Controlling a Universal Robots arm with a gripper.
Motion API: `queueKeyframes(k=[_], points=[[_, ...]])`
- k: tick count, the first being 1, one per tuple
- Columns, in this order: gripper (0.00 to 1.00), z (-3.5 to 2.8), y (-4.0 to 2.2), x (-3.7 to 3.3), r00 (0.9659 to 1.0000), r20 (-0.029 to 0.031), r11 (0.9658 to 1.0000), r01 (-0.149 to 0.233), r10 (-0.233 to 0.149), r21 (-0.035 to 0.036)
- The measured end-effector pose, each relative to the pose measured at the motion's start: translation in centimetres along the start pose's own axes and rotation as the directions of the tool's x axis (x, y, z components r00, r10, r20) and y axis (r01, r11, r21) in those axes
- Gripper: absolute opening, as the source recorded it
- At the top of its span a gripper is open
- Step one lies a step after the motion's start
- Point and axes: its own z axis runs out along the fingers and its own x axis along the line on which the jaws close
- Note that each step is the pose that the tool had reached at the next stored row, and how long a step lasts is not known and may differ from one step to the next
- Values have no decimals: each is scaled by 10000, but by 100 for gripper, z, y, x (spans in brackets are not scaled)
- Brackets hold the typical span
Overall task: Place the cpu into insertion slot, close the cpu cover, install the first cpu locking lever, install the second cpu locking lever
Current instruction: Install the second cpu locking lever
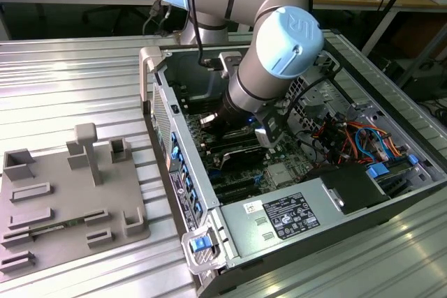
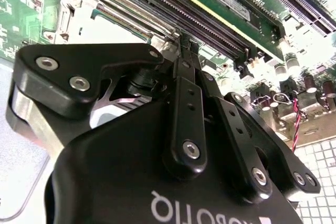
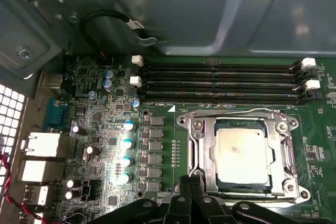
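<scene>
We see the computer case (image 1: 279, 193) open on the counter (image 1: 77, 82). The cpu cover (image 3: 242, 153) lies closed over the cpu (image 3: 242, 153) seated in the insertion slot (image 3: 197, 153). The end effector (image 3: 190, 182), fingers together, sits at the cover's edge. We judge the thin levers stiff and springy: press them at their ends.

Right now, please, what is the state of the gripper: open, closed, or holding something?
Black gripper: fingers closed together, holding nothing visible, poised at the edge of the silver metal cpu cover, which lies over the silvery-grey square cpu.

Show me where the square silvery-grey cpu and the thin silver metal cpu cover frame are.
square silvery-grey cpu (image 3: 242, 155), first wrist view, centre of its metal top.
thin silver metal cpu cover frame (image 3: 208, 157), first wrist view, one side bar.
</scene>
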Motion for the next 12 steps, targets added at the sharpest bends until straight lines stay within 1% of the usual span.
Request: queueKeyframes(k=[1, 2, 3, 4, 5, 6, 7, 8, 9, 12], points=[[11, 1, 5, 0, 10000, -2, 10000, 0, 0, 48], [11, 5, 13, 0, 10000, -5, 9999, -1, 1, 147], [11, 5, 18, 1, 10000, -11, 9998, -2, 2, 219], [11, -1, 25, 1, 10000, -9, 9997, -2, 2, 239], [11, -20, 48, 1, 10000, -4, 9997, -2, 2, 237], [11, -45, 67, 0, 10000, -9, 9997, -2, 2, 254], [11, -49, 71, 1, 10000, -10, 9996, -2, 2, 288], [11, -49, 71, 1, 10000, -12, 9994, -3, 3, 344], [11, -44, 74, 3, 10000, -12, 9993, -3, 3, 383], [11, -31, 89, 9, 10000, -14, 9992, -5, 5, 393]])
